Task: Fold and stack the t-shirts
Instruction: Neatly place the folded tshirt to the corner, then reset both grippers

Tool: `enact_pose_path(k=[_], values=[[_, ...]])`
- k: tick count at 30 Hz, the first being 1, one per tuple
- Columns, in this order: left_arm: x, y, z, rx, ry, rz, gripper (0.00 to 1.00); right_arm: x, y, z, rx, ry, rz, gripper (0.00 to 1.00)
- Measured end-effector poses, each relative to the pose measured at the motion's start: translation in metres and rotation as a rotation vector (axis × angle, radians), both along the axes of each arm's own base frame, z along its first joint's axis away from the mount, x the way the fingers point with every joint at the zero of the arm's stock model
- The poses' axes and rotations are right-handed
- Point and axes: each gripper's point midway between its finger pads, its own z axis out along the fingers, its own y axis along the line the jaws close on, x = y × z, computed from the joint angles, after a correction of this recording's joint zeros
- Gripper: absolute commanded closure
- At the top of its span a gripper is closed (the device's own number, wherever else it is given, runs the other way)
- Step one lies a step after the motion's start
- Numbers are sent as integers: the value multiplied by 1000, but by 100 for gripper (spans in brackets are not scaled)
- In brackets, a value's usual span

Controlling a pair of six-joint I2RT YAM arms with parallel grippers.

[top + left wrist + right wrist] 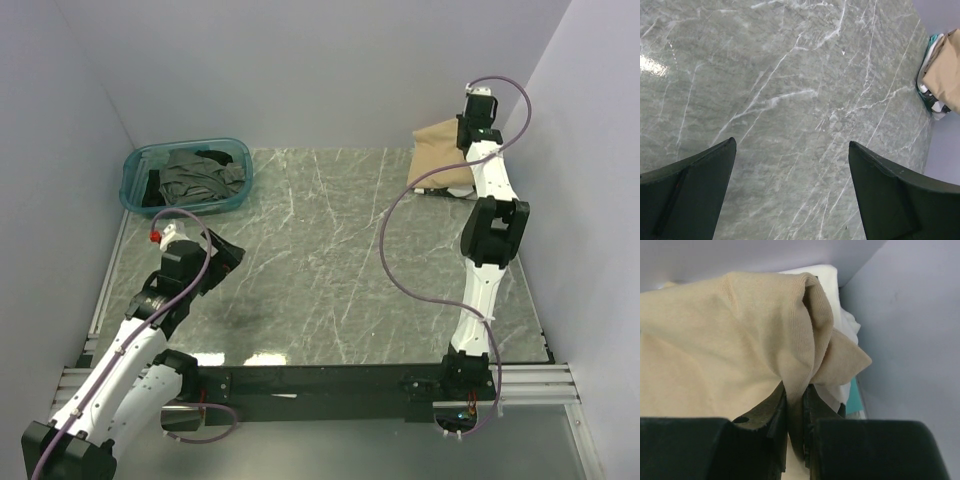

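Note:
A tan t-shirt (438, 152) lies on a stack at the table's far right corner. In the right wrist view the tan t-shirt (715, 350) fills the frame, with a white shirt (842, 327) under it. My right gripper (796, 390) is shut on a pinched fold of the tan cloth; it is hidden behind the wrist in the top view. Dark grey and black t-shirts (195, 175) lie crumpled in the bin at the far left. My left gripper (228, 255) is open and empty above the bare table, as the left wrist view (792, 145) shows.
A teal plastic bin (137, 163) stands at the far left. The stack's edge, with teal and white-and-black cloth under the tan, shows in the left wrist view (932, 100). Grey walls close the back and both sides. A black rail (320, 378) runs along the near edge.

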Motion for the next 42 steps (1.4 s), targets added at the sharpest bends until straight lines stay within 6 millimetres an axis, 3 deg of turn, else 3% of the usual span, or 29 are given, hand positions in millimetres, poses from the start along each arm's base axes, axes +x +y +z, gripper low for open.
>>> enact_pose_path(k=[3,5,6,12,20,24,28,35,39,42], values=[[1,0,1,0,-2,1,1,6,-13,-7,9,-17,-10,100],[1,0,1,1,1,1,1,9,-22,-13,11,-21,-21,86],[2,0,1,1,3,1,1,11,-26,-17,12,-25,-27,62],[5,-1,0,7,22,0,1,15,-44,-32,51,-49,-90,26],[6,-3,2,5,24,-4,1,13,-66,-27,184,-149,-221,15],[5,-4,5,-4,14,-12,0,2,-68,-27,261,-166,-265,14],[1,-4,13,-15,-14,-16,0,-12,-67,-15,303,-186,-306,14],[-3,-4,30,-41,-79,-23,0,-32,-43,30,372,-266,-231,13],[-3,-5,30,-43,-82,-27,0,-22,-27,51,421,-325,-134,12],[-1,-6,28,-42,-73,-30,1,-10,-17,51,459,-336,-73,12]])
